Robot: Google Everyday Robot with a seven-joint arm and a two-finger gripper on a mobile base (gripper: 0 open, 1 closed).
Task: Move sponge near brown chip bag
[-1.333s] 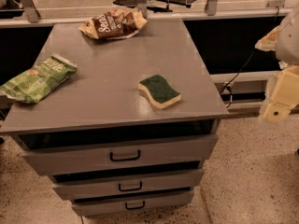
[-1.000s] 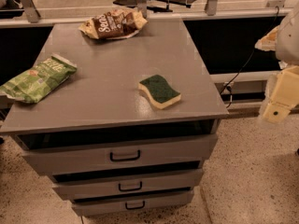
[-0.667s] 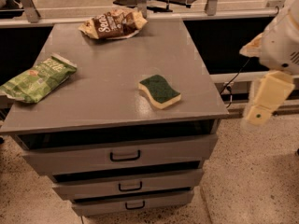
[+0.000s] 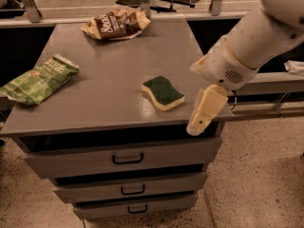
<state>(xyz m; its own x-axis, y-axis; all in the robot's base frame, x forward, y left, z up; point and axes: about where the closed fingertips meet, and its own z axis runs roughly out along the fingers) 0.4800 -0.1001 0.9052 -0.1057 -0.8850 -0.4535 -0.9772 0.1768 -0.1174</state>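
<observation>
Sponge [image 4: 163, 92] lies green side up near the bench [image 4: 109, 61] front-right edge, well apart from the brown chip bag [image 4: 116, 24] at the back. Pincer [image 4: 204, 110] hangs just off that edge; it is apart. Expect light, soft, squashy foam, so pinch it across the narrow sides; the bag's white script is not legible.

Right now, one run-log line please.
gripper: at front-right corner of cabinet, beside sponge, apart | sponge: lying front-right, far from brown chip bag | brown chip bag: back edge
</observation>
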